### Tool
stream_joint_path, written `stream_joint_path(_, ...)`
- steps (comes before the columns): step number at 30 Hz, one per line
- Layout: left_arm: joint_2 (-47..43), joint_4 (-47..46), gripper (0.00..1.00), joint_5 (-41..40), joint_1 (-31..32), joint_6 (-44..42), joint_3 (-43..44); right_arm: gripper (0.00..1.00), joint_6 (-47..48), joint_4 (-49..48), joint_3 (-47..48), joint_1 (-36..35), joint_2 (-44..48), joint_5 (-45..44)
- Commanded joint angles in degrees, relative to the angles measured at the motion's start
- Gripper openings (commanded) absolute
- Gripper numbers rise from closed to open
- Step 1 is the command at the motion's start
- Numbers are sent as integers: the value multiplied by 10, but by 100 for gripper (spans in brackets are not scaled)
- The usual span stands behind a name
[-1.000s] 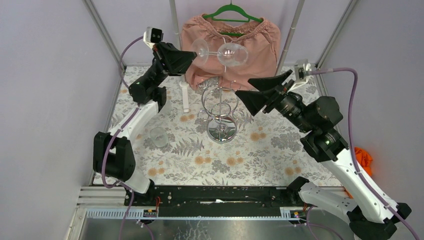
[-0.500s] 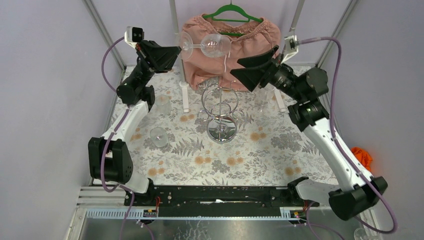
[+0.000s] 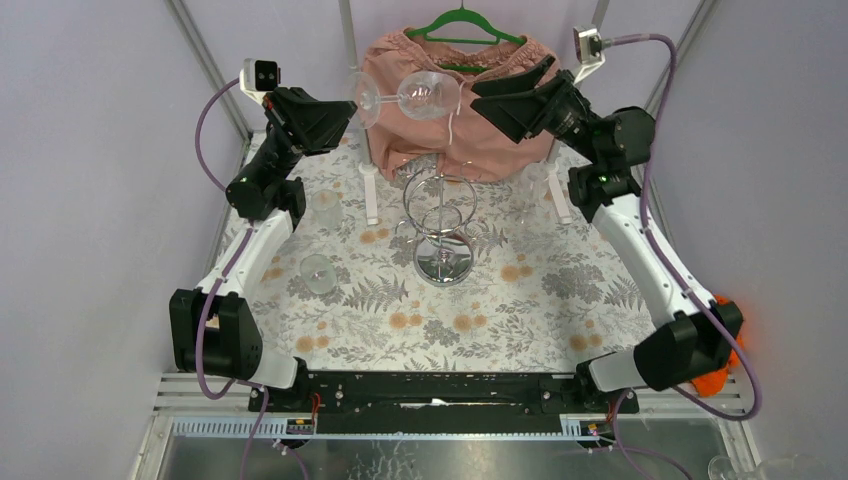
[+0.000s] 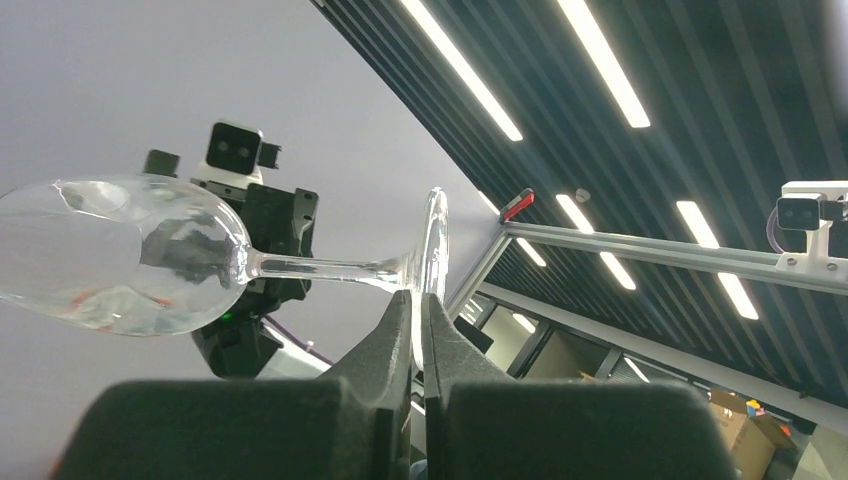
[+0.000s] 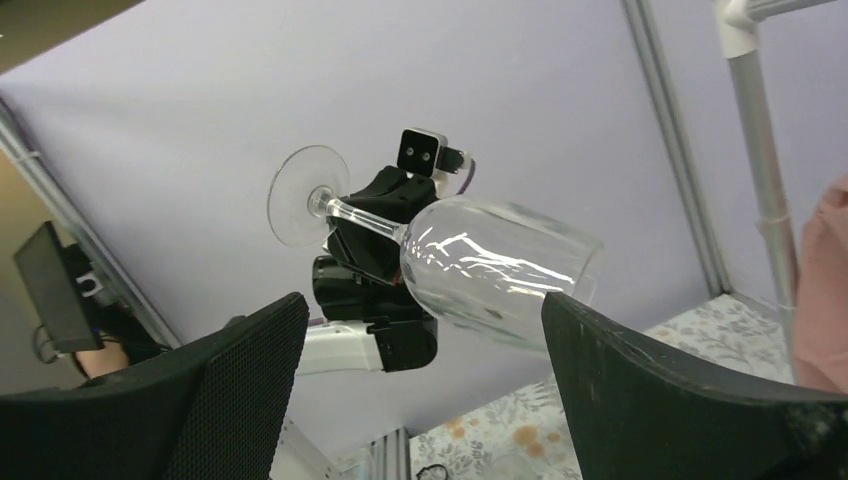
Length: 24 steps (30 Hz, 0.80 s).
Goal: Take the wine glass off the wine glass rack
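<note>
The left fingers (image 3: 335, 110) clench the foot of the wine glass (image 3: 425, 93), which lies sideways high above the wine glass rack (image 3: 440, 215), clear of its rings. The right fingers (image 3: 515, 105) gape wide just beside the bowl, holding nothing. An edge pinch may pivot, so support the bowl before travelling.

Left end effector (image 3: 351, 104) clenched, right (image 3: 480, 101) splayed

No legible text, label, brand, number or sign is found in any view; none is noted on the wine glass (image 3: 430, 93) or the wine glass rack (image 3: 441, 262).
</note>
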<state>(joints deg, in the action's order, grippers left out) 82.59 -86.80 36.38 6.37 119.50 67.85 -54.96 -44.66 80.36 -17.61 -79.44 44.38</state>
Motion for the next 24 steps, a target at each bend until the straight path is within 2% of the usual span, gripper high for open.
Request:
stream_joint_path(1, -8, -59, 0, -24, 0, 153, 4, 95, -116, -115, 37, 2, -55, 39)
stream_joint_path(12, -1, -59, 0, -20, 0, 150, 12, 93, -131, -121, 49, 2, -93, 40)
stream_joint_path(24, 17, -58, 0, -22, 7, 140, 35, 89, -447, -397, 128, 2, -229, 63)
